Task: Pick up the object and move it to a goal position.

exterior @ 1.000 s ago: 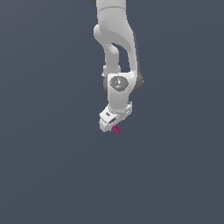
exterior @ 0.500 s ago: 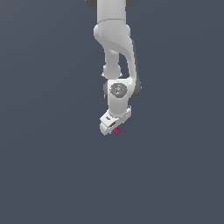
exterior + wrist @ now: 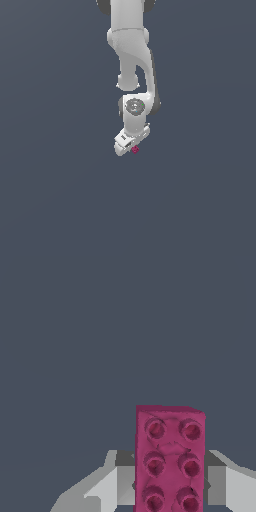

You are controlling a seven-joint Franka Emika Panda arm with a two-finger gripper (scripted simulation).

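Note:
The magenta-pink studded block [image 3: 170, 456] fills the middle of the wrist view, studs facing the camera, between the two white fingers [image 3: 107, 483]. In the exterior view the block [image 3: 135, 149] is a tiny pink speck at the tip of the white gripper [image 3: 131, 146], below the arm's wrist. The gripper is open around the block, and the fingertips show on either side of it. No goal marker shows in either view.
The white arm [image 3: 131, 60] reaches down from the top of the exterior view. All around is a plain dark grey-blue surface [image 3: 60, 190] with no other objects in sight.
The gripper has moved slightly toward the exterior view's right and a little down, not yet holding the block. The arm's upper links have shifted with it.

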